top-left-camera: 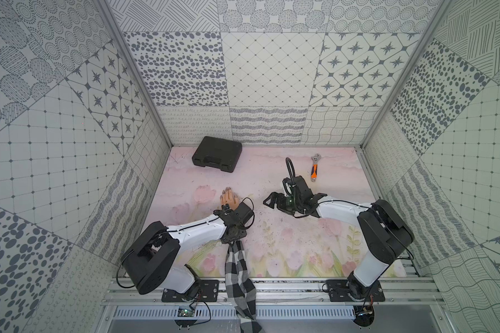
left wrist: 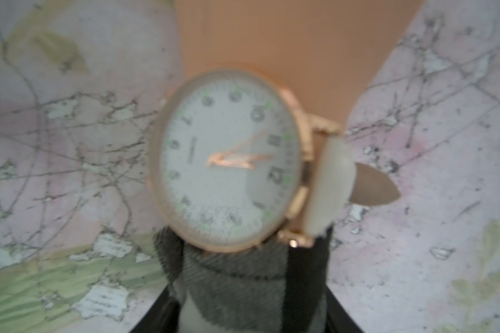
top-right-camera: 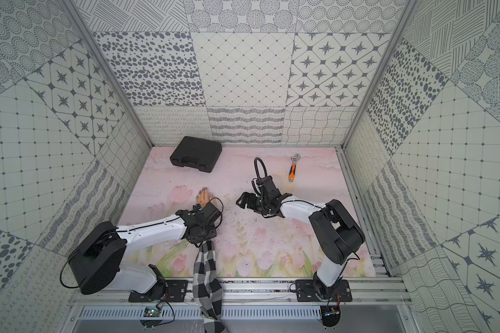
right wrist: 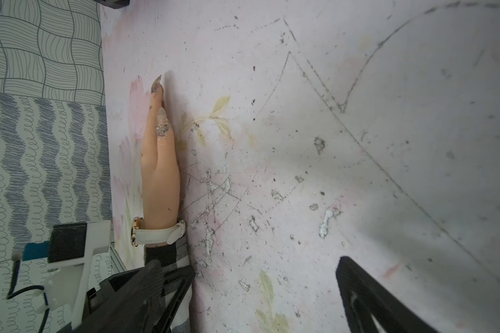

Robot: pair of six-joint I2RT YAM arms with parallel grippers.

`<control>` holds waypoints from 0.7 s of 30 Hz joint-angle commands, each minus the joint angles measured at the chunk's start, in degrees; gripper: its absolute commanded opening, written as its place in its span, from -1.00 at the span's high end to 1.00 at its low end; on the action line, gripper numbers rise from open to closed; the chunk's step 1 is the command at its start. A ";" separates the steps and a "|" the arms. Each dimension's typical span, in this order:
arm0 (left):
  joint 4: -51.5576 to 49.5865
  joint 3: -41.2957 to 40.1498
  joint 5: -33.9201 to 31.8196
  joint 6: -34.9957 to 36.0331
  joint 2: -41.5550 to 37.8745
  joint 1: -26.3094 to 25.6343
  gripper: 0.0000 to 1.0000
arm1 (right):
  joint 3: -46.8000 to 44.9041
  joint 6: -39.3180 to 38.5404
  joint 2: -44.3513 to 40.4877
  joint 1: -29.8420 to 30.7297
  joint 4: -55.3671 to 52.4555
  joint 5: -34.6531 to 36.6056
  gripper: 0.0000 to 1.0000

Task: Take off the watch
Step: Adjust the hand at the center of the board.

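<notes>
- Filling the left wrist view, the watch (left wrist: 228, 161) is sitting face-up on the wrist of the mannequin hand (top-left-camera: 229, 198), with its gold case lying right against the cuff of the checked sleeve (top-left-camera: 238, 276).
- Nothing of the removal is showing as done. In the right wrist view the cream strap (right wrist: 156, 233) is wrapping all the way round the wrist. By my reading, both unfastening it and drawing the watch off the hand are waiting to be done.
- The left gripper (top-left-camera: 227, 210) is down around the checked sleeve, just behind the watch, left of the middle of the table (top-left-camera: 272, 173). It is clenching tight, and what its pads are biting on is the checked sleeve.
- The right gripper (top-left-camera: 269, 200) is hovering to the right of the mannequin hand, well apart from the watch. Its jaws are standing spread and carrying nothing.
</notes>
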 commanded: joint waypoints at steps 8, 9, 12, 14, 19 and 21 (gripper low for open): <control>11.55 8.02 3.17 4.86 3.98 -7.67 0.26 | -7.51 11.56 -2.28 -1.27 20.24 -5.34 -0.92; 12.19 8.36 3.36 4.77 4.24 -8.39 0.26 | -8.12 12.69 -2.15 -1.41 21.52 -5.64 -0.92; 12.90 9.58 3.65 4.07 5.38 -9.99 0.26 | -9.41 14.09 -2.34 -1.49 24.16 -5.75 -0.90; 13.25 10.24 3.77 3.95 5.98 -10.69 0.26 | -9.69 14.23 -2.46 -1.50 24.34 -5.75 -0.88; 13.87 11.49 4.32 3.39 6.62 -11.65 0.26 | -10.97 15.27 -2.59 -1.55 26.14 -5.75 -0.81; 14.43 11.65 4.67 3.04 6.75 -11.96 0.27 | -11.12 15.45 -2.47 -1.55 26.78 -5.91 -0.75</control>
